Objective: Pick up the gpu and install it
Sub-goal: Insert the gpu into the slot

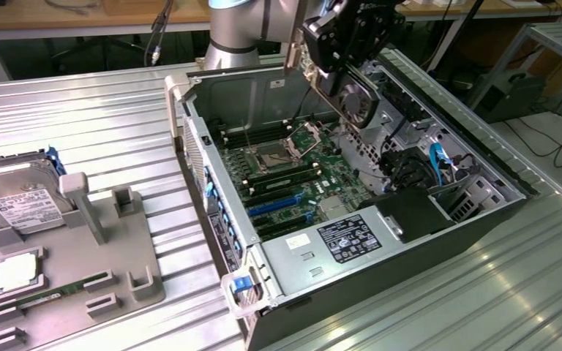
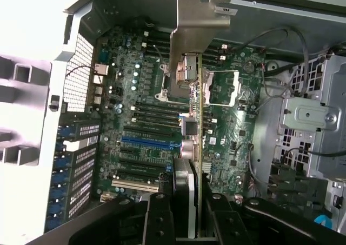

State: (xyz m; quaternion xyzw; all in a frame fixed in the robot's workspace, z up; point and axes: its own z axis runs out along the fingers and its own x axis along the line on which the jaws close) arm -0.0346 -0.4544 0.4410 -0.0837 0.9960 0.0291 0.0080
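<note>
Lower left of the exterior view, nearest: grey holder (image 1: 115,270) with a hard drive (image 1: 23,208) and a slim green memory stick (image 1: 55,297). Centre of frame: open computer case (image 1: 476,212), motherboard (image 1: 291,175) exposed. Upper centre, above the case: gpu (image 1: 357,101) on edge, fan face showing, clamped in the gripper (image 2: 193,223). Silver bracket (image 2: 197,23) at the end away from the fingers.
</note>
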